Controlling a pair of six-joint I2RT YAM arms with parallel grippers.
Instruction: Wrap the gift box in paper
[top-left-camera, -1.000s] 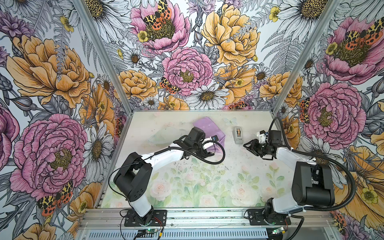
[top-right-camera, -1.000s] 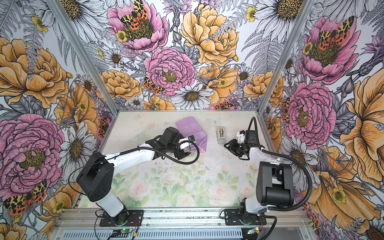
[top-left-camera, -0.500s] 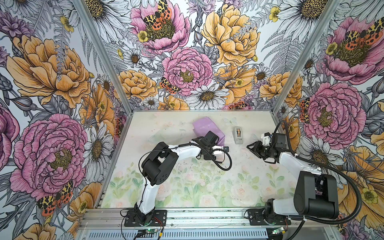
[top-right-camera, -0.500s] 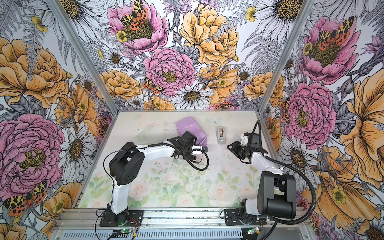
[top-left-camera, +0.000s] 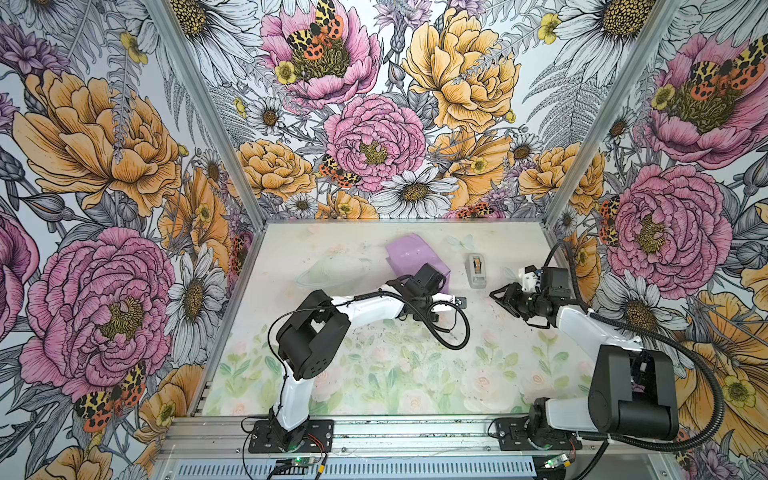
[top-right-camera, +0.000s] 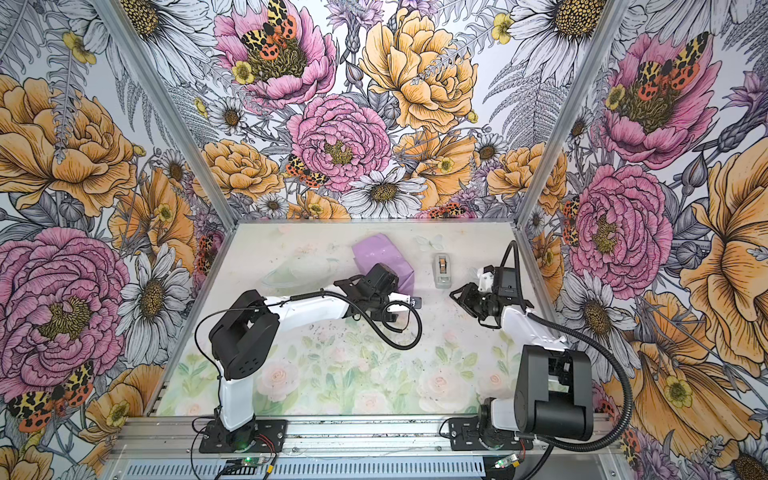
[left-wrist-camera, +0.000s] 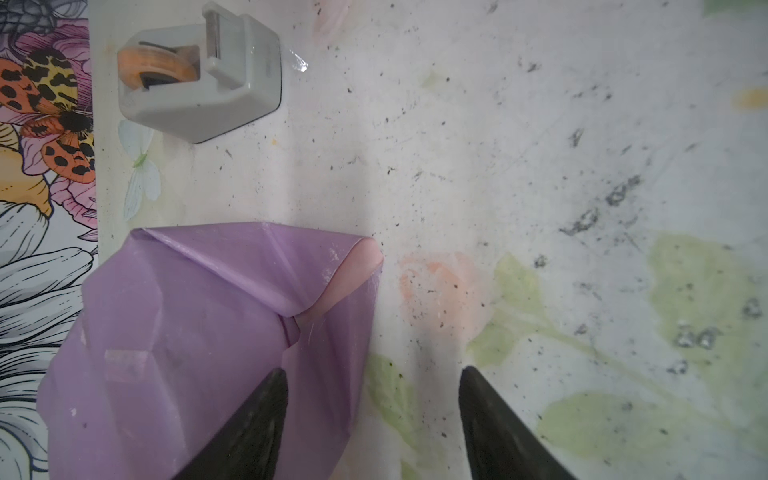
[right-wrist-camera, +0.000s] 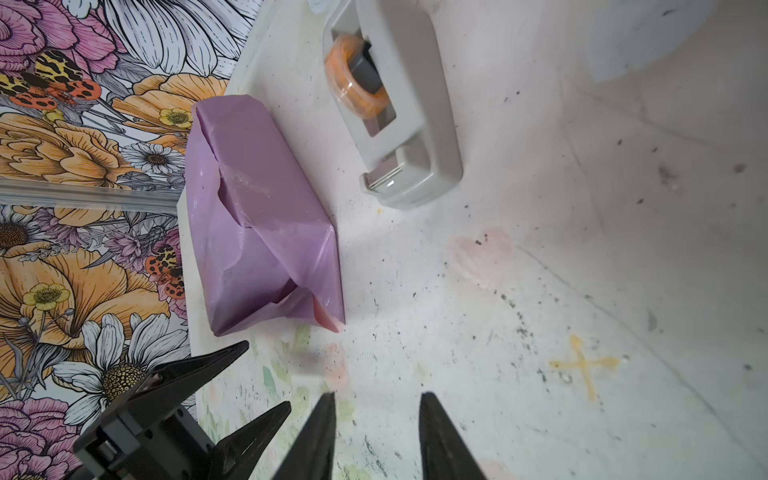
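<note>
Since the left hand (left-wrist-camera: 372, 370) stands about half open at 5 o'clock of the parcel, one finger over the paper (left-wrist-camera: 187, 311) and the other over bare worktop (left-wrist-camera: 540, 208), gripping nothing (contact with the paper: cannot tell), a closing or sideways move could snag the loose end flap (left-wrist-camera: 357, 266) and pull it open, or shove the light parcel toward 12 o'clock

Obs: right hand (right-wrist-camera: 378, 395) has jaws partly apart, empty, at 4 o'clock of the grey tape dispenser (right-wrist-camera: 399, 137), well apart from the parcel

Judged: near end fold looks untaped, likely to spring back

Obs: gift box (top-left-camera: 415, 257) fully covered, reads as a lilac block, at 12 o'clock from worktop centre near the back edge, dispenser at its 3 o'clock. Paper creased, near end gaping, pink underside showing
</note>
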